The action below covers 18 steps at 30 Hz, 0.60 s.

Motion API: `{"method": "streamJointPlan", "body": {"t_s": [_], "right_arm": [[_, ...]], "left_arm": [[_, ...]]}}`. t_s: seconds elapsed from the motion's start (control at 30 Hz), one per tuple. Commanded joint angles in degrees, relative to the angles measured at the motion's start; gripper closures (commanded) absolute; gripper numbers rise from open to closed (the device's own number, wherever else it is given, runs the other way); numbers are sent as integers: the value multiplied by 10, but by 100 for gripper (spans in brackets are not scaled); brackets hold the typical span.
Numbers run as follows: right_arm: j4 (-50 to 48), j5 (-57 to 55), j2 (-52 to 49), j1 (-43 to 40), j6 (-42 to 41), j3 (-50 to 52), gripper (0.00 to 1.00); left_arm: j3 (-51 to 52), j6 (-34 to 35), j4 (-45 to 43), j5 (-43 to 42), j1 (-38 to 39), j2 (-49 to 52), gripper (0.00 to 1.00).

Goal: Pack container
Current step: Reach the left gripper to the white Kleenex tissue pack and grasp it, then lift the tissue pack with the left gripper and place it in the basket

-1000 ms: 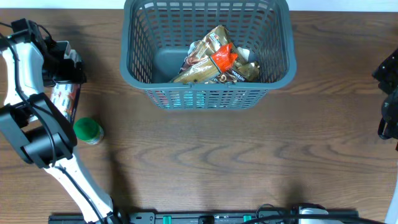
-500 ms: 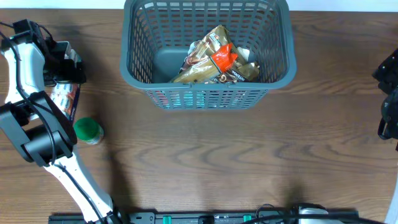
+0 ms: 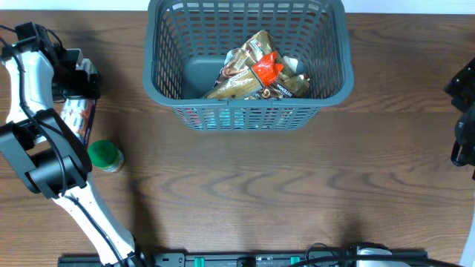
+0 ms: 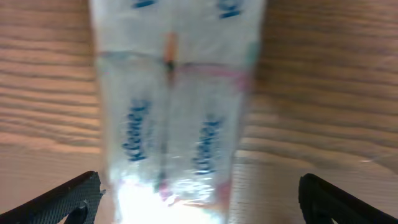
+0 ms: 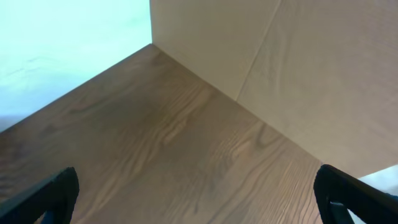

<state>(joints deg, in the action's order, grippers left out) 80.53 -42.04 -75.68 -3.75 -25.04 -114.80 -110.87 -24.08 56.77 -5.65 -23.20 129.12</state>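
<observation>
Overall, little has changed over the last second. The left arm (image 3: 44, 167) has drawn its wrist slightly toward the far left corner of the table (image 3: 245, 200). The shift is small, and everything else lies as it did.

The container (image 3: 245, 117) stands at the far middle of the table, upright, in the same spot. Several glossy brown and gold packets (image 3: 256, 70), one with an orange-red patch, lie heaped on its floor toward the right half. The left part of the floor is bare. A small jar with a green lid (image 3: 105, 156) rests on the table near the left arm, well apart from the container.

Left arm: it rises from the near edge, bends at a black joint, and runs up the left side, with the wrist turned inward. The left gripper (image 4: 199, 202) hangs over a clear Kleenex tissue pack (image 4: 174, 112) that lies flat on the wood. Its fingers (image 4: 68, 199) are spread wide, one on either side of the pack. Contact cannot be confirmed from the wrist view, which is blurred.

Right arm: it is parked at the right edge of the table, well apart from the container. The right gripper (image 5: 199, 202) is spread wide over bare wood with nothing between its fingertips. A beige panel (image 5: 298, 74) stands beyond it.
</observation>
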Motion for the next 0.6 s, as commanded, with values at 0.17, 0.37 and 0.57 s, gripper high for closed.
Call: {"method": "streamJointPlan", "body": {"t_s": [0.17,0.37,0.57], "right_arm": [[1,-10,1,-3,-6,-3,1],[1,-10,1,-3,-7,-3,1],[1,-10,1,-3,-7,-3,1]], "left_arm": [[5,-7,-7,27,-3,4,1],[5,8,-8,26,-3,9,1],[10,13,-9,26,-3,21,1]]}}
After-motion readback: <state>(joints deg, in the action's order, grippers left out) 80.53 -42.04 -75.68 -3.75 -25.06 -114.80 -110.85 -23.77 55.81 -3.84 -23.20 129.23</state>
